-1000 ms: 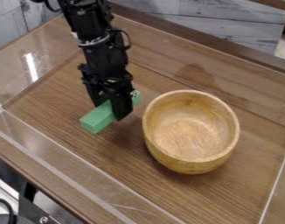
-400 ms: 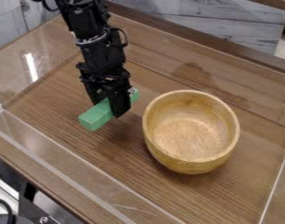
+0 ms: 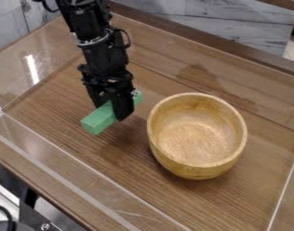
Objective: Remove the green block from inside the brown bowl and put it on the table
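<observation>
Green block (image 3: 100, 118) was out of the empty bowl (image 3: 197, 135), pinched around its middle in my closed tool (image 3: 118, 109), far end low against the counter (image 3: 65, 162). Placing step, I judged; next came letting go, then lifting clear.

The brown bowl (image 3: 197, 135) stands upright on the wooden surface (image 3: 65, 153), and its inside shows only bare wood. To the left of the bowl, close beside its rim, the black gripper (image 3: 110, 110) points down, its jaws closed on the green block (image 3: 99, 119), which is tilted, its lower end at the surface.
</observation>
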Controlling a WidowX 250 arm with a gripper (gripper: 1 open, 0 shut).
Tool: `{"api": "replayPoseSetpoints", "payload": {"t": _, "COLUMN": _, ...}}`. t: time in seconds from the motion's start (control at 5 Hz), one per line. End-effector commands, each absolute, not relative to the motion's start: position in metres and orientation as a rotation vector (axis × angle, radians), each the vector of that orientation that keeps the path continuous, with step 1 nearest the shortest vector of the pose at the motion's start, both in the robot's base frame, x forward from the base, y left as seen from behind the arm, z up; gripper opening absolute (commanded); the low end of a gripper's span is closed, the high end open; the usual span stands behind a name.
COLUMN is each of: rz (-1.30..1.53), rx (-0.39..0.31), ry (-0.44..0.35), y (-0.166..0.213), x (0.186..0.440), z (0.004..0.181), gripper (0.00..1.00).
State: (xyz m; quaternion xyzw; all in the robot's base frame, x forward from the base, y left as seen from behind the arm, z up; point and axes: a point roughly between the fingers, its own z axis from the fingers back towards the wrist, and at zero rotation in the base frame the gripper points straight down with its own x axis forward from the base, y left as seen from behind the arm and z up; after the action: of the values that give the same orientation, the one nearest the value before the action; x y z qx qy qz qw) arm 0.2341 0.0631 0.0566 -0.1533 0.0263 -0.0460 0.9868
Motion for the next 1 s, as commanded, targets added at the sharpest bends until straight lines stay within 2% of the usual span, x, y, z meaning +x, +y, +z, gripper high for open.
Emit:
{"api": "replayPoseSetpoints", "payload": {"t": 0.0, "rz": -0.088, "rx": -0.29, "ry": 0.002, "y": 0.0706, "x": 0.2442, "z": 0.068, "gripper": 0.0}}
{"api": "replayPoseSetpoints", "payload": {"t": 0.8, "rz": -0.083, "rx": -0.304, "ry": -0.002, "y": 0.0746, "x": 0.2471, "z": 0.0666, "gripper": 0.0}}
